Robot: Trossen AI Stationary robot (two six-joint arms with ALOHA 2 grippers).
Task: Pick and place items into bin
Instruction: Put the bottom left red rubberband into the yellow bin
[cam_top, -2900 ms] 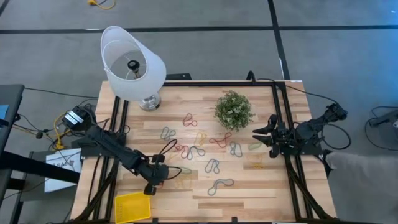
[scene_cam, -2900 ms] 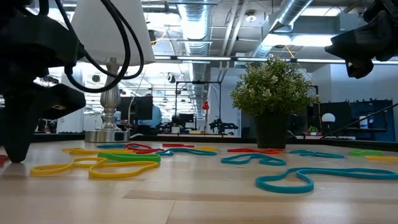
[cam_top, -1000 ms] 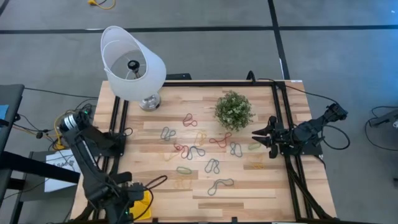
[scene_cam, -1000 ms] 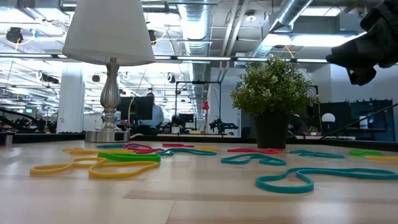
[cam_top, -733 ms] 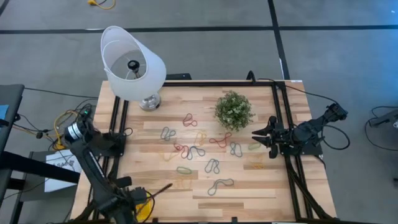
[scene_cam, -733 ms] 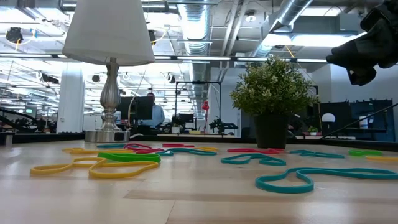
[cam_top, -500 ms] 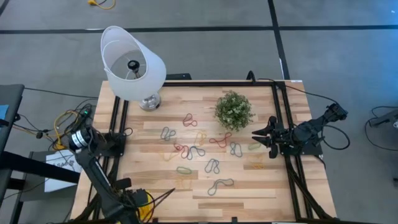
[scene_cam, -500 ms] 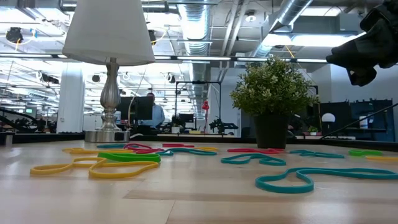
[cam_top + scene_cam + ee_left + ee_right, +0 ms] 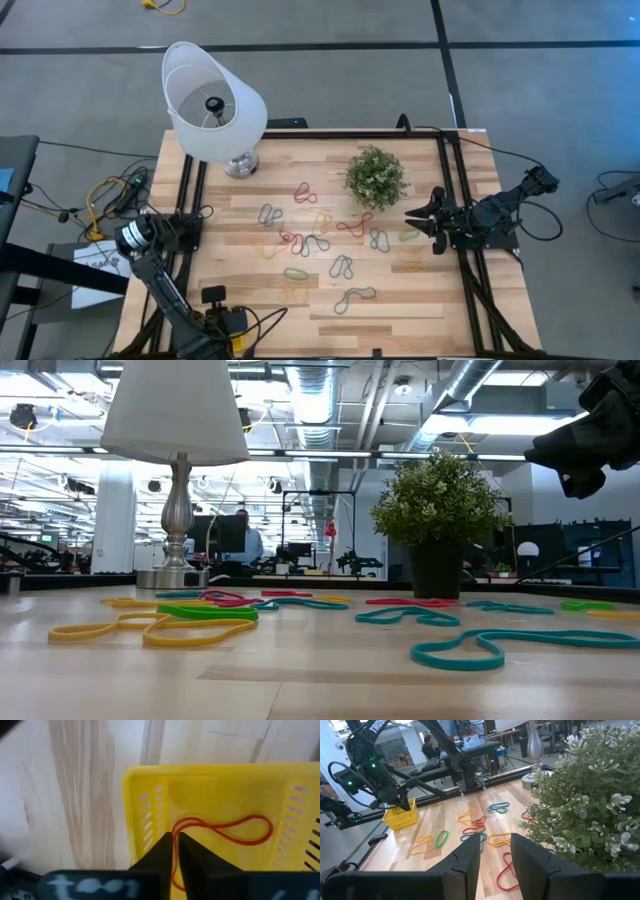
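Observation:
The yellow bin [image 9: 200, 772] stands at the table's near left corner [image 9: 400, 817]; the left arm hides most of it in the high view [image 9: 238, 322]. A red loop [image 9: 235, 827] lies on its floor. My left gripper [image 9: 175, 842] points down into the bin, its fingers shut over one end of that loop. Several red, yellow, green and grey-blue loops [image 9: 320, 240] lie flat on the middle of the table [image 9: 205, 612]. My right gripper [image 9: 415, 222] waits open at the table's right side, above the wood. My left gripper stands with its fingers [image 9: 160, 855] pointing down over the red loop's end [image 9: 173, 836], which shows in the thin slit between them. I cannot tell whether they touch it. The rest of the loop lies flat on the bin's floor.
A white-shaded lamp [image 9: 213, 103] stands at the far left and a small potted plant [image 9: 376, 177] at the far middle, close before my right gripper [image 9: 495, 855]. Black rails [image 9: 190, 215] run along both side edges of the table.
My left gripper has risen and moved over the bin at the near left corner, and the arm has folded toward the table's near edge. The loops on the table lie as they did.

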